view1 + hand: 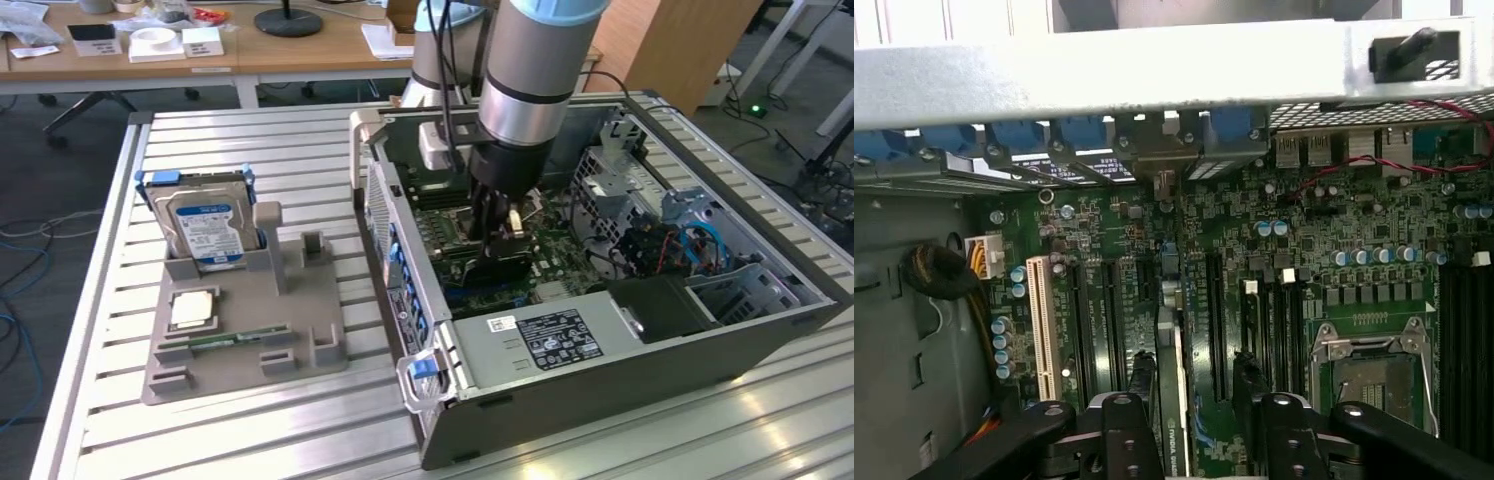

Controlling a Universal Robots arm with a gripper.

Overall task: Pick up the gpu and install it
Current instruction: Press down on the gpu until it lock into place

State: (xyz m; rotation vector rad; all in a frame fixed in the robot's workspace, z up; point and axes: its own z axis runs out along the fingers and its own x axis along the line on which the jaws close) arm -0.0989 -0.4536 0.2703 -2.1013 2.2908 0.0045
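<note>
Green circuit board fills the floor of the open computer case (747, 330), which lies on its side on a slatted metal table (267, 140). The arm reaches down into the case, and the gripper (497, 240) hangs just over the motherboard (1324, 250). Its black fingers (1129, 430) stand spread apart, one on each side of the gpu (1172, 400), which stands on edge in a slot between them; the frames do not show that the fingers touch it. Faint pale lettering runs along the card's edge in the wrist view, too small to read with certainty.

Beside the card lie a white expansion slot (1040, 325), long black slots and the bare processor socket (1374, 375). Blue latches (1079, 135) line the case's rear wall.

A black power supply label (554, 335) with white print, unreadable, sits on the grey box at the case's near end. On the exterior view's left, a grey holder (247, 340) carries a hard drive (207, 225) with a blue-and-white label, a square chip (191, 310) and a RAM stick (234, 338).
</note>
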